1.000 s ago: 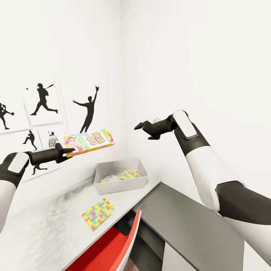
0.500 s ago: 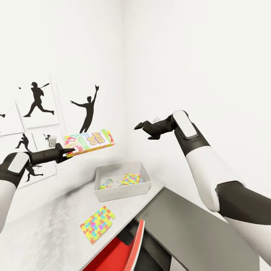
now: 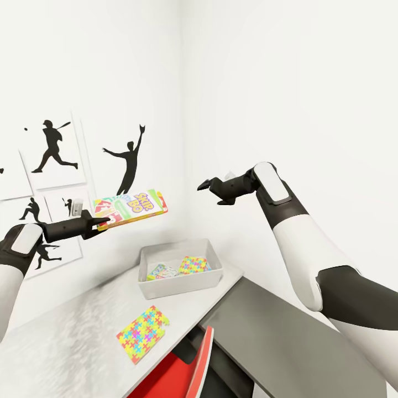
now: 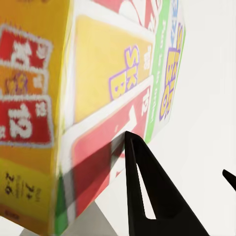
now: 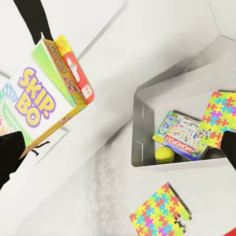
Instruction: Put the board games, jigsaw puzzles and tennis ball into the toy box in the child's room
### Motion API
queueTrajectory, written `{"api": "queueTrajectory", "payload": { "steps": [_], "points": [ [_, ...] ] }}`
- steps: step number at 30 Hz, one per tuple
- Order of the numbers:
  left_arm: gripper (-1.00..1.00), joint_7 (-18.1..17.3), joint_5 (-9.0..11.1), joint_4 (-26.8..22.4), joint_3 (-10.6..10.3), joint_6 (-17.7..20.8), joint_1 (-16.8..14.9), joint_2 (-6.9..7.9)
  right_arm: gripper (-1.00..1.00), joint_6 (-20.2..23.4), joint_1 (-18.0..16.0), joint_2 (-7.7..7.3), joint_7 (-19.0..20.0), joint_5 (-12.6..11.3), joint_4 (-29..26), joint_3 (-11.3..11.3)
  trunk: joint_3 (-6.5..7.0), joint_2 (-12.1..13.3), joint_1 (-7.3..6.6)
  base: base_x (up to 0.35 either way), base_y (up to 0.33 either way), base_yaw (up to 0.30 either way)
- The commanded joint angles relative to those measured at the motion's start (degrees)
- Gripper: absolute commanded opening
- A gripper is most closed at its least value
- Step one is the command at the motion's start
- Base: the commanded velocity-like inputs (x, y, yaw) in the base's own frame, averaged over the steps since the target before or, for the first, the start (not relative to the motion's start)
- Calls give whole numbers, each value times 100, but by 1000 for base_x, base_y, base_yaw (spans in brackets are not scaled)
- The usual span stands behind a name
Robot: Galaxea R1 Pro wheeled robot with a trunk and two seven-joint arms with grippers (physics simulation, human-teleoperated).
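The left gripper (image 3: 98, 223) is clamped on one end of the Skip-Bo board game (image 3: 131, 208), holding it nearly level in the air above the table (image 3: 66, 342), up and to the left of the toy box (image 3: 179, 268); in the left wrist view one dark finger (image 4: 150, 189) presses flat against the box's printed face. The right gripper (image 3: 205, 185) hangs in the air toward the wall corner with its fingers parted and nothing between them. The toy box sits at the far end of the tabletop, against the wall corner. Inside it lie a Monopoly board game (image 5: 183, 135), one jigsaw puzzle (image 5: 219, 118) leaning on the game, and the tennis ball (image 5: 164, 155) tucked into a corner. The second jigsaw puzzle (image 3: 142, 327) lies flat on the tabletop near its front edge, well short of the toy box. A red chair (image 3: 182, 373) is tucked under that edge. Compared with a second ago both arms keep the same pose, while the table, toy box and baseball silhouette pictures (image 3: 52, 146) sit a little differently in the head view, so the camera has shifted.
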Motion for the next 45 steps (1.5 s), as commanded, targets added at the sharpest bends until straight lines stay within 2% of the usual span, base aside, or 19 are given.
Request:
{"api": "queueTrajectory", "payload": {
  "steps": [1,18,24,27,32,38,41,45],
  "points": [
    [-100,-48,-50,2,26,27,-3,-3,100,1,-2,-1,-60,-58,-4,8,-3,-5,2,5,0,0],
    [-100,-47,-46,2,24,27,-3,-3,100,1,-4,-1,-60,-58,-47,8,-3,-5,2,1,0,0],
    [-100,-22,-46,11,20,25,-3,-11,100,1,-12,-80,-53,-62,-707,11,-3,-5,2,0,0,0],
    [-100,16,-60,22,15,8,-3,-101,100,1,-14,-187,-54,-199,-1230,20,-3,-5,2,0,0,0],
    [-100,202,-96,190,13,-18,-5,-289,100,1,62,-306,-65,-617,-2105,25,-3,-5,2,0,0,0],
    [-100,713,-111,434,20,-175,-11,-590,100,-1,370,-554,-74,-993,-3380,25,-3,-5,2,0,0,0],
    [-100,892,-111,461,21,-246,-12,-700,100,-21,509,-591,-87,-1127,-3838,25,-3,-5,2,0,0,0],
    [-100,1187,-107,482,21,-614,-19,-1000,100,-40,681,-614,-106,-1221,-4395,41,-3,-5,2,0,0,0]
  ]
}}
